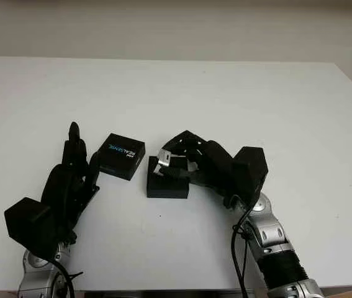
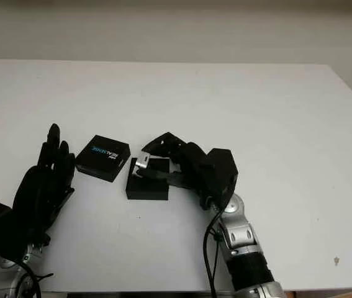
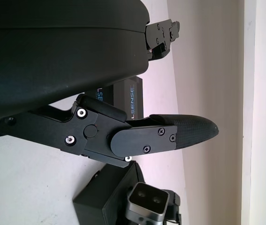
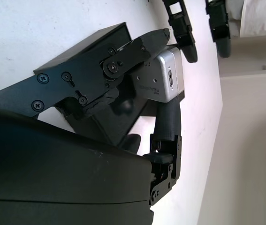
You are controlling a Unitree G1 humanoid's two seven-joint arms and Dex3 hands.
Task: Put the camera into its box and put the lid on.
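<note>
You are looking at a white table (image 1: 238,99), where your left hand (image 1: 70,180) is waiting open beside the black lid (image 1: 121,156). Your right hand (image 1: 194,164) is clamping the silver camera (image 4: 163,77) and holding it over the open black box (image 1: 166,184).

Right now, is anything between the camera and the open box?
Nothing visible. The right hand holds the camera directly over the open box; the lid lies beside it, near the open left hand.
</note>
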